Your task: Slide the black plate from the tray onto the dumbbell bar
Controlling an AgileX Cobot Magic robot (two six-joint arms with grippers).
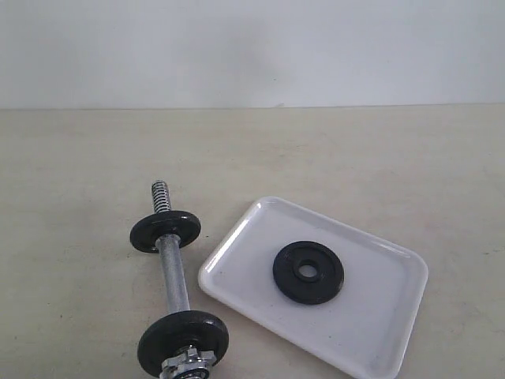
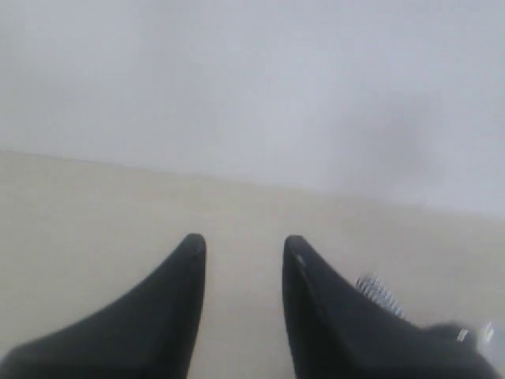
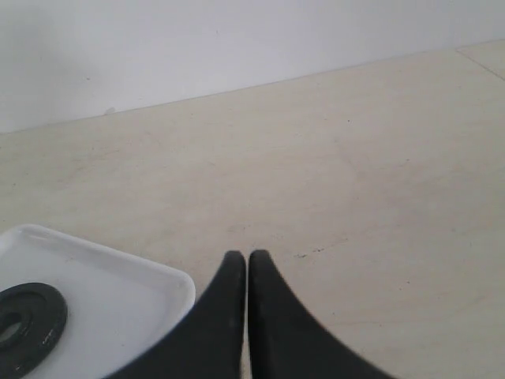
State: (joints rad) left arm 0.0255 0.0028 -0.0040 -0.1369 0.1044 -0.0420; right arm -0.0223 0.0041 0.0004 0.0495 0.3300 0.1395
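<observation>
The black plate [image 1: 308,272] is lying flat in the middle of the tray [image 1: 379,316], which is sitting at three o'clock from the dumbbell bar [image 1: 175,272], just beside it. The left gripper [image 2: 245,253] is holding its fingers apart and empty; the right gripper [image 3: 247,264] is pressing its fingers together on nothing.

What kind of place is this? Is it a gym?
Probably not a gym, more likely a robot's practice table in a plain room. There is just a bare beige table against a blank white wall, with one small dumbbell bar and a black plate lying in a white tray.
</observation>
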